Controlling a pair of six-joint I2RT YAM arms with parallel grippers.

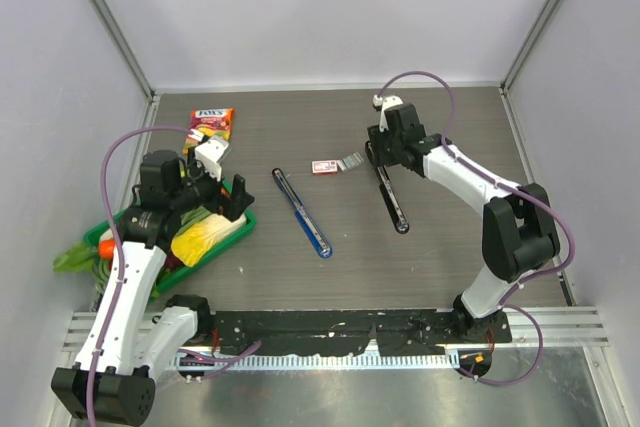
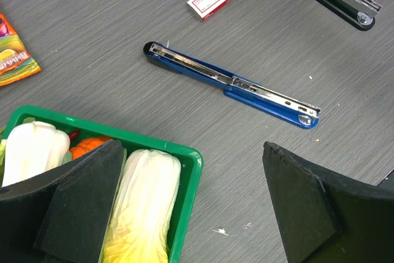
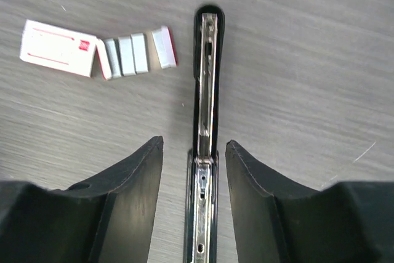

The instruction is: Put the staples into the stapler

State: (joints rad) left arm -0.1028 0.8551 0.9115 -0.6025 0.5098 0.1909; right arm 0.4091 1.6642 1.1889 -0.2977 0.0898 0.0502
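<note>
A black stapler lies opened flat on the table, its metal channel facing up. My right gripper hangs over its far end. In the right wrist view the gripper is open, with the stapler between the fingers and not gripped. Short grey staples lie just left of the stapler, beside a red-and-white box. The staples also show in the top view. A blue stapler lies opened flat at mid-table. My left gripper is open and empty over the green basket's corner.
A green basket of toy vegetables, with a pale cabbage, stands at the left. A colourful snack packet lies behind it. The blue stapler lies diagonally in front of the left gripper. White walls enclose the table.
</note>
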